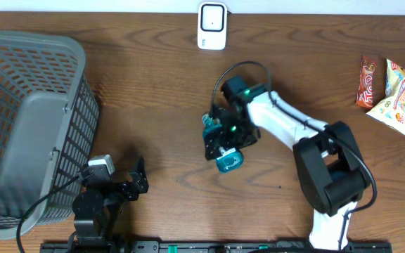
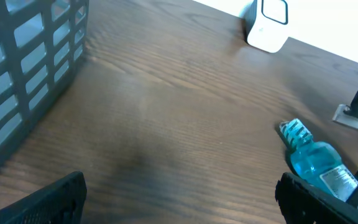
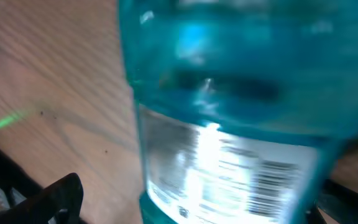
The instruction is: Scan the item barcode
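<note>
On the wood-grain table (image 1: 153, 91), blue bottle (image 1: 228, 161) between grey basket (image 1: 41, 77) and snacks (image 1: 392, 88)

one blue bottle (image 1: 229, 161). one white scanner (image 1: 211, 26). one grey plastic mesh basket (image 1: 30, 36). snack packets (image 1: 396, 95): at least three, bunched at frame edge, exact count unclear. two robot arms: left arm (image 1: 93, 207), right arm (image 1: 287, 121). one wooden table (image 1: 153, 91).
</note>
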### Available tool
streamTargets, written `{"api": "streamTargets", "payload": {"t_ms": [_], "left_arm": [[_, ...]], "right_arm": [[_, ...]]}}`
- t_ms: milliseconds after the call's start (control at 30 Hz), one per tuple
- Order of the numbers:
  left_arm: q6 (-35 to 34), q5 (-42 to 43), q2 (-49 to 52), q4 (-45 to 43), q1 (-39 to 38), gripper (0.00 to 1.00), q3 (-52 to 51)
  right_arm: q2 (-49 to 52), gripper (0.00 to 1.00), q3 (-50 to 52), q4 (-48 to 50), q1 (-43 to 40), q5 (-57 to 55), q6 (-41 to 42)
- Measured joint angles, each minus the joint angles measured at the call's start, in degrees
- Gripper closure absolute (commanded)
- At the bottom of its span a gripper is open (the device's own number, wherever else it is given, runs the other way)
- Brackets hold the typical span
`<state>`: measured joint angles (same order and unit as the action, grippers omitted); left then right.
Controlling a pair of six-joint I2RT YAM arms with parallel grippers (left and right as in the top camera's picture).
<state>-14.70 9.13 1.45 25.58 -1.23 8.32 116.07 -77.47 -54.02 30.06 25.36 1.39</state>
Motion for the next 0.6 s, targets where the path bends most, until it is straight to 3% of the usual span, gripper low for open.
{"api": "streamTargets", "payload": {"t_ms": [67,133,333,400,500,600], "left_arm": [[0.0,0.0,0.0,0.0,0.0,0.02,0.0],[0.0,0.0,0.0,0.0,0.0,0.02,0.0],[0.0,0.0,0.0,0.0,0.0,0.02,0.0],[0.0,0.0,0.0,0.0,0.0,0.02,0.0],[0.0,0.0,0.0,0.0,0.0,0.02,0.0],[0.0,0.0,0.0,0.0,0.0,0.02,0.0]], "right_arm": [[-1.1,0.37,1.9,2.7,1.8,-2.4,2.2],[-1.8,0.5,3.7,4.5,3.4,-4.8,4.5],[-2.4,0.56,4.8,5.9,5.6,-9.7,11.0],[-2.4,0.57,4.8,6.3,5.4,-10.1,15.8],[-2.4,0.71,4.8,6.9,4.6,-9.6,24.4],[-2.3,0.69,4.9,7.7,2.9,-7.9,33.6]]}}
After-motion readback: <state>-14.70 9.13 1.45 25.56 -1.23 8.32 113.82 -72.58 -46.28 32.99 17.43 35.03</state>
